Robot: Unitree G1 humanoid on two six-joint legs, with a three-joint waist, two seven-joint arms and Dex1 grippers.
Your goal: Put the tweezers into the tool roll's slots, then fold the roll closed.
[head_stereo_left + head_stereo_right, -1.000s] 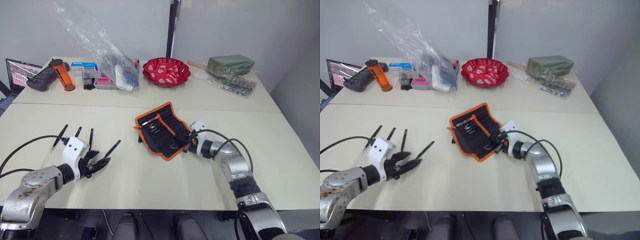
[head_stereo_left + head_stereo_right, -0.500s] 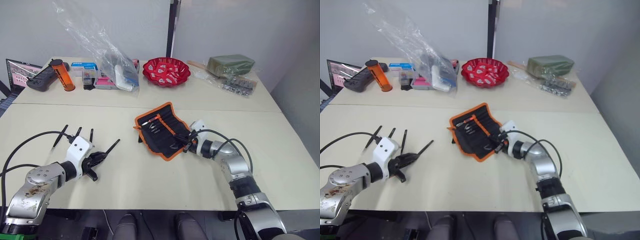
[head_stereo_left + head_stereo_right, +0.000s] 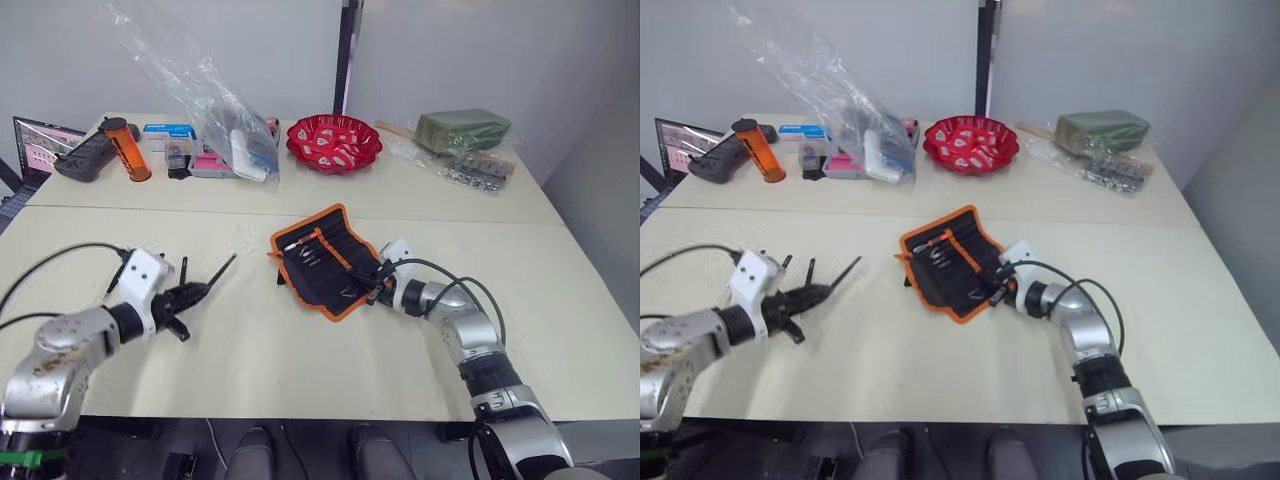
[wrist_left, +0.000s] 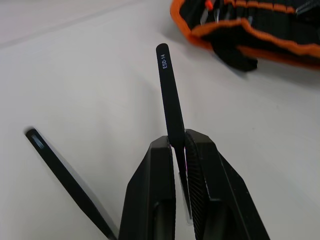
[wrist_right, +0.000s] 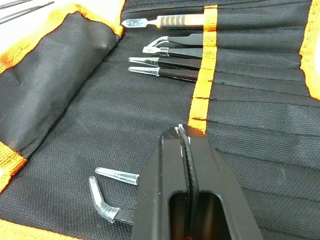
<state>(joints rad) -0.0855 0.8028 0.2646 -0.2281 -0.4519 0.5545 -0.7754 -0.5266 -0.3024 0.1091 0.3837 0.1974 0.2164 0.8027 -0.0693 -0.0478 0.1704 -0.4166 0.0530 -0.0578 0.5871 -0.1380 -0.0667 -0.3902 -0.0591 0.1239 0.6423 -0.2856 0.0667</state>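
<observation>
The tool roll [image 3: 322,262] lies open at the table's middle, black with orange binding. Three tweezers [image 5: 172,62] sit in its slots under an orange-handled tool [image 5: 170,21], and two clear-capped tips [image 5: 112,175] show lower down. My right gripper [image 5: 182,132] is shut, its tips resting on the roll's fabric by the orange stripe. On the left, my left gripper [image 4: 180,142] is shut on one black tweezer [image 4: 167,90], which points toward the roll. Other tweezers [image 3: 182,270] lie on the table beside it, one close by [image 4: 60,175].
Along the far edge stand a red bowl [image 3: 333,143], a clear plastic bag [image 3: 205,100], an orange canister [image 3: 126,150], a black controller [image 3: 85,155] and a green packet [image 3: 460,130]. A black cable [image 3: 60,262] trails from my left wrist.
My left gripper has closed on one tweezer and carried it up and away from the front edge. The right gripper has stayed on the roll.
</observation>
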